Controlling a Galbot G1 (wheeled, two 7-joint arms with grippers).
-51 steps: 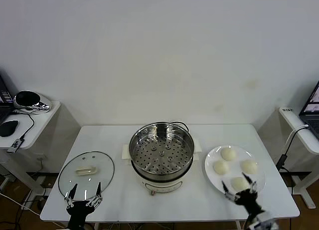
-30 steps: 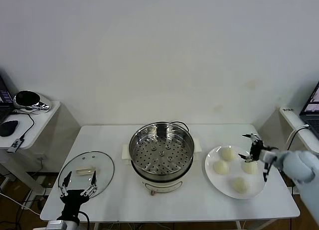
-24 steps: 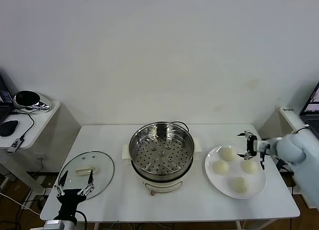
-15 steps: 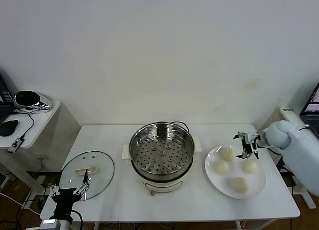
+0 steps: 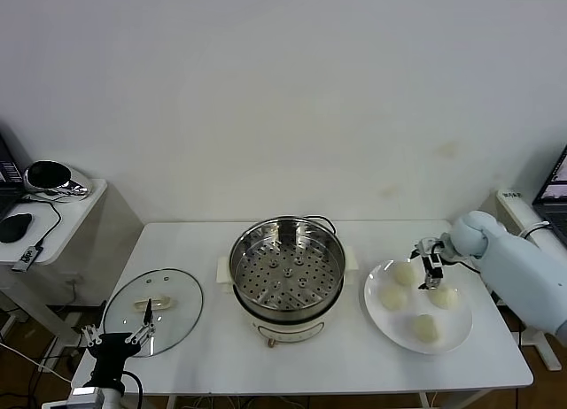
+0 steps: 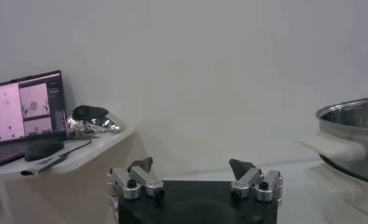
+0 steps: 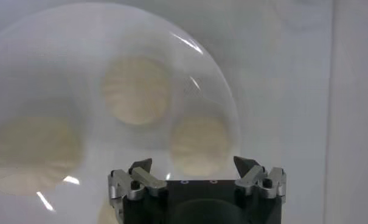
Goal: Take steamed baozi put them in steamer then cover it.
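we hold our right gripper [image 5: 429,266], fingers spread and empty, over the flat white plate [image 5: 390,320] at three o'clock of the shiny steel steamer [image 5: 287,267], above four cream-white round baozi [image 5: 393,297]. our left gripper [image 5: 115,338], fingers spread, hovers at the clear glass cover [image 5: 153,301], eight o'clock.

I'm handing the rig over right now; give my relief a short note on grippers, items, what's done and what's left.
Right gripper: open, empty, above the plate, near the far baozi.
Left gripper: open, empty, at the table's near edge by the cover.
Steamer: uncovered, tray bare. All four baozi on the plate.
Done: nothing loaded.
Left: move four baozi into the steamer, then cover it.
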